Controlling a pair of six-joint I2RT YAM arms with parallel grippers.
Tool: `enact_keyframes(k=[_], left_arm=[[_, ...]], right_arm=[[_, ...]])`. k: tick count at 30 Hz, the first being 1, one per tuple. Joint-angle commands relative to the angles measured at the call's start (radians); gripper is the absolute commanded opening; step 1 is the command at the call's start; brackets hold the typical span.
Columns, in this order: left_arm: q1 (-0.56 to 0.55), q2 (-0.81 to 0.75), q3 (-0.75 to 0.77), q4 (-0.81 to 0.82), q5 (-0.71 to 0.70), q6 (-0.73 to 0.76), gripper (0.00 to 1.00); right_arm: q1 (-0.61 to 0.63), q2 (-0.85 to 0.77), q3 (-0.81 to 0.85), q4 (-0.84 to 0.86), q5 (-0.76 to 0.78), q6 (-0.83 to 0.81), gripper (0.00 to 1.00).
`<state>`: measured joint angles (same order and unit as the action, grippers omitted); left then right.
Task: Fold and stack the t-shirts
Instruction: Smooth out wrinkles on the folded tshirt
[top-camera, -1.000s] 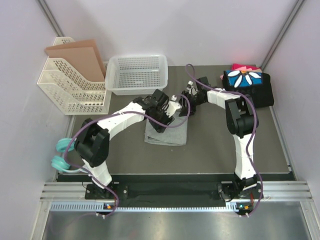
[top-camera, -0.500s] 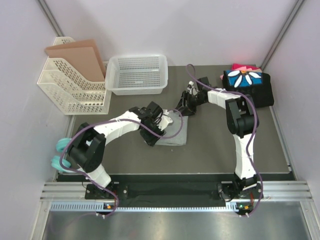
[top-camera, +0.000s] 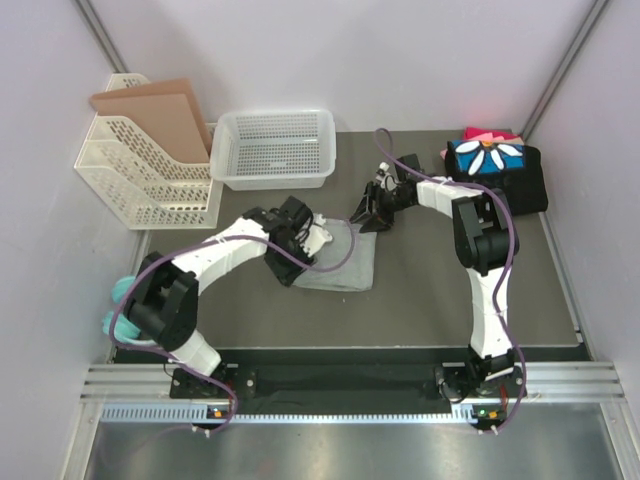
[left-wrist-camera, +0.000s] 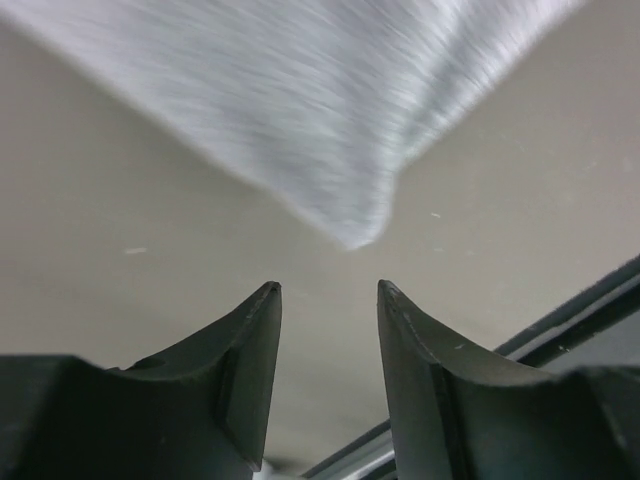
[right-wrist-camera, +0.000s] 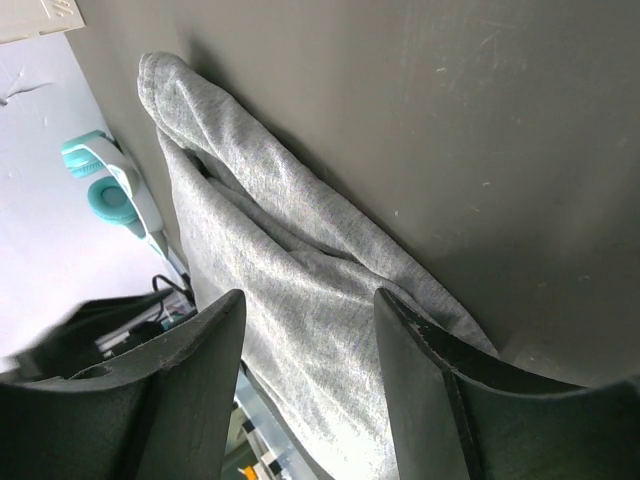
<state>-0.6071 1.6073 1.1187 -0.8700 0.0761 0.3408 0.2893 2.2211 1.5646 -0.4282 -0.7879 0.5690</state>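
Half-open and empty on both left claw (left-wrist-camera: 328, 290) and right claw (right-wrist-camera: 308, 295) beside limp, light grey shirt (top-camera: 350, 270), best pinched at a corner, through every layer.

Near mat (top-camera: 430, 310) open; grey t-shirt (top-camera: 345, 265) centre; basket (top-camera: 272, 175), file rack (top-camera: 150, 190) block far-left; folded stack (top-camera: 495, 165) far-right.

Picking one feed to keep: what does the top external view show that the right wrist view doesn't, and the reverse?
Top only: white plastic mesh basket, white slotted file rack, folded black daisy-print shirt. Right wrist only: fine creases of the light heather-grey cloth t-shirt beyond its open jaws. Both: that t-shirt, teal headphones, dark table mat.
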Motion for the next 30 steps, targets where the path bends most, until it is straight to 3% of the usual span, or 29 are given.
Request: enact_keyframes(k=[1,6,13,16,22,30], left_arm=[[0.033,-0.064,0.223,-0.072,0.002,0.038,0.5],[0.0,-0.028,0.386,-0.067,0.171,-0.029,0.51],[-0.141,0.112,0.359,0.119,0.186,-0.043,0.49],[-0.203,0.147,0.34,0.242,0.146,-0.026,0.48],[-0.292,0.236,0.394,0.327,0.091,-0.036,0.47],[-0.348,0.425,0.512,0.335,0.011,-0.118,0.47]], right_arm=[[-0.032,0.038,-0.026,-0.03,0.093,-0.044,0.56],[-0.03,0.045,-0.029,-0.035,0.104,-0.043,0.55],[-0.044,-0.049,-0.011,-0.05,0.091,-0.078,0.54],[-0.059,-0.083,0.043,-0.087,0.104,-0.078,0.55],[-0.087,-0.039,0.141,-0.13,0.099,-0.07,0.55],[-0.085,0.058,0.183,-0.147,0.088,-0.078,0.54]])
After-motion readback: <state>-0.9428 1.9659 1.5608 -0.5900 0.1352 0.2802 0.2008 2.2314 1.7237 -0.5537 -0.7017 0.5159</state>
